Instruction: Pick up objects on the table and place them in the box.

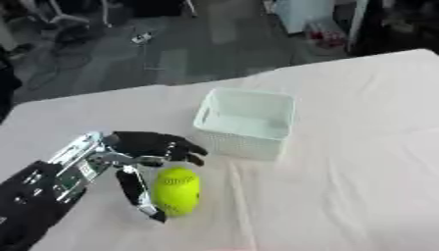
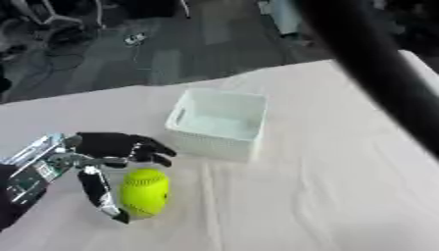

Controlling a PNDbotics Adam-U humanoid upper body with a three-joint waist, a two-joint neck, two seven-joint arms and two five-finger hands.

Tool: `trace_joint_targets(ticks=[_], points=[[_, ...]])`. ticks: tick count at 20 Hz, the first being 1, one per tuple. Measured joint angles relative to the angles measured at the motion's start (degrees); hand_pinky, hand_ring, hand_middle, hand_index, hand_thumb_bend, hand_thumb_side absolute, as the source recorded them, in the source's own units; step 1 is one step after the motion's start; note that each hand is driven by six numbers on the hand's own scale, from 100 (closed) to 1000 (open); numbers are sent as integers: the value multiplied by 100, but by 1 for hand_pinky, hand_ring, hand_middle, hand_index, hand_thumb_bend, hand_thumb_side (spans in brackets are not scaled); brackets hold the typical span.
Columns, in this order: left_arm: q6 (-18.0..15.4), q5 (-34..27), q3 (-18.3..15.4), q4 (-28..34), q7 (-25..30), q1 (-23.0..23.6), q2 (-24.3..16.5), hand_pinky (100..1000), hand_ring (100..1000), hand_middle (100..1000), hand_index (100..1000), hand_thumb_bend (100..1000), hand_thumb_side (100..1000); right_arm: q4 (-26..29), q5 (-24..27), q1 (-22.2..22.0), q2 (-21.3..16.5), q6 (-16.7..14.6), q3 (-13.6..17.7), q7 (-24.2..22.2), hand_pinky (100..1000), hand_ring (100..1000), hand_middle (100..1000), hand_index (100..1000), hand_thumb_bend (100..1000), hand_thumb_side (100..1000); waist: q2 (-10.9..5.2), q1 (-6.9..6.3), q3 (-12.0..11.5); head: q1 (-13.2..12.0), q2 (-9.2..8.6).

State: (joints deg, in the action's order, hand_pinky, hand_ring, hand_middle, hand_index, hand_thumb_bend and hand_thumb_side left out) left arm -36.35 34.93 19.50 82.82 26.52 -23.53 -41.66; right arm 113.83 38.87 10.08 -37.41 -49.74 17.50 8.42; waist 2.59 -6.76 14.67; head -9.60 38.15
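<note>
Ball: bright yellow-green softball with stitched seams (image 1: 177, 191), lower left of the frame, resting on the pale cloth-covered table (image 1: 360, 186).
Left hand: black robot hand with silver wrist (image 1: 146, 157) — open over the ball, thumb down its left side, fingers extended above the top; contact looks partial, and whether the ball is lifted cannot be told.
Right hand: not seen as a hand; only a dark blurred bar crosses the upper right of the right eye view.
Box: white perforated plastic box (image 1: 244, 122), centre frame, just up and right of the ball, open top, apparently empty.
Risk: round ball may roll out of the open fingers — toward the lower right — if the thumb closes late.
Risk 2: a low carry could clip the box's near wall and shove it.
</note>
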Motion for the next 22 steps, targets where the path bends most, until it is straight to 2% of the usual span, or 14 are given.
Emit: trace_joint_targets(ticks=[4,8,10,12,13,14,15,16,17,18,19,20,21,22], points=[[22,55,-3,-132,22,36,45,953,970,1000,982,560,525,0,0,0,0,0,16,-17,100,372,371,541,100,970,4,0,-5,2,0],[32,158,-20,-274,32,37,51,873,905,986,986,558,470,0,0,0,0,-2,17,-19,100,372,370,541,100,970,15,1,-11,5,-12],[25,201,-54,-329,26,37,59,763,794,924,980,503,424,0,0,0,0,-3,17,-20,100,372,370,541,100,970,15,1,-14,9,-15],[-3,240,-81,-361,-2,37,90,775,806,933,981,509,428,0,0,0,0,-7,17,-24,100,372,370,541,100,970,15,1,-16,10,-15],[-22,262,-84,-364,-21,37,96,574,596,800,953,453,435,0,0,0,0,-9,17,-26,100,372,370,541,100,970,15,1,-16,11,-15],[-50,284,-97,-371,-50,36,96,527,550,756,944,447,439,0,0,0,0,-11,17,-28,100,372,370,541,100,970,15,1,-17,12,-15],[-88,304,-111,-378,-88,36,97,611,635,831,960,459,433,0,0,0,0,-13,17,-30,100,372,370,541,100,970,15,1,-19,20,-16],[-125,331,-112,-380,-124,36,97,384,435,628,884,407,478,0,0,0,0,-14,17,-31,100,372,370,540,100,970,16,1,-20,29,-16],[-166,346,-112,-393,-166,39,97,505,528,735,938,441,443,0,0,0,0,-15,17,-32,100,372,370,541,100,970,17,1,-21,35,-16],[-210,361,-112,-396,-209,40,97,227,310,528,793,235,617,0,0,0,0,-15,17,-33,100,372,370,540,100,970,19,2,-24,36,-16],[-261,364,-112,-399,-260,41,98,244,323,538,803,255,599,0,0,0,0,-17,17,-35,100,372,370,540,100,970,22,2,-27,38,-16],[-314,364,-112,-413,-313,41,99,227,310,528,793,235,617,0,0,0,0,-21,18,-38,100,372,370,540,100,970,24,2,-27,44,-16],[-369,364,-111,-431,-369,41,101,100,175,412,681,124,713,0,0,0,0,-22,18,-39,100,372,369,540,100,970,26,2,-27,45,-16],[-419,363,-111,-440,-439,41,101,100,161,400,670,133,697,0,0,0,0,-22,18,-40,100,372,369,540,100,969,27,2,-27,45,-16]])
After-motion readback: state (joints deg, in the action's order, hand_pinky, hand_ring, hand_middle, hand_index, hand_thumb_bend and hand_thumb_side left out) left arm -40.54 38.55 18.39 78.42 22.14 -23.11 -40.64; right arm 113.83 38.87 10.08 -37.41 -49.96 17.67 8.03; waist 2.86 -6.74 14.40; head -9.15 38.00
